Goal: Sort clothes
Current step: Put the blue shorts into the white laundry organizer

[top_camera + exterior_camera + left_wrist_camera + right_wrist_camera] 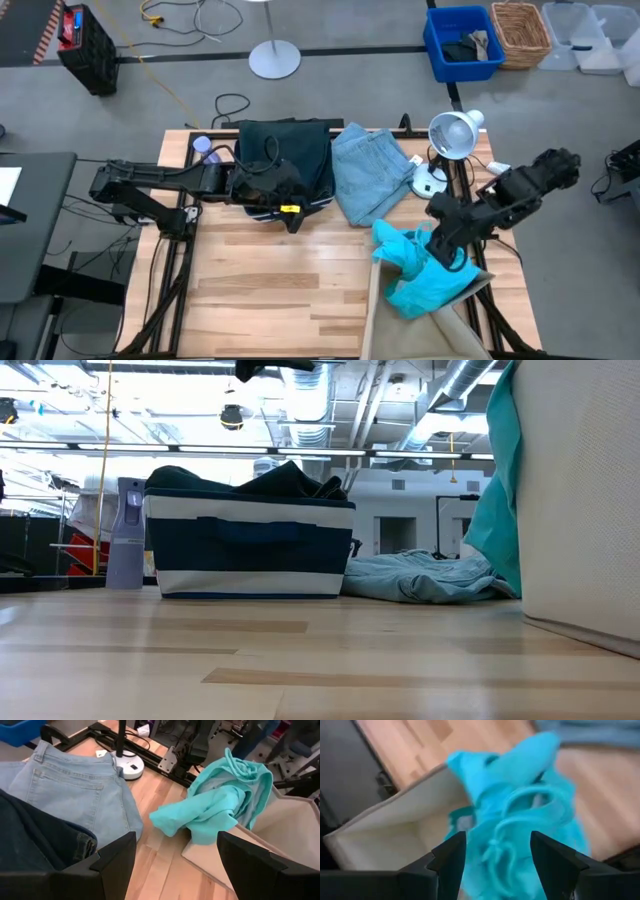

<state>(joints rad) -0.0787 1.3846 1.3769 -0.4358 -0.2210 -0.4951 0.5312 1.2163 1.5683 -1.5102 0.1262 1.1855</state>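
Note:
A bright turquoise garment [425, 278] lies draped over the far left rim of the beige fabric box [440, 335], partly inside it and partly on the table. It also shows in the left wrist view [215, 810]. My right gripper [447, 258] stands open right above it [497, 860]. Pale grey-blue jeans [370, 172] lie flat on the table at the far middle. Dark navy clothes [285, 148] fill the striped dark bin [250, 555]. My left gripper [292, 222] hovers open and empty at the bin's near edge. I see no small black garment on the table. My right gripper stands open over the bunched turquoise cloth [515, 815], its fingers pointing down on either side of a fold. I cannot tell whether the fingers touch the cloth.
A white desk lamp [450, 135] stands at the far right, beside the jeans. A purple spray bottle [203, 148] stands left of the bin. Bare wood [270, 295] lies at the near left. A blue bin [462, 40] and a wicker basket [520, 30] stand on the floor beyond the table.

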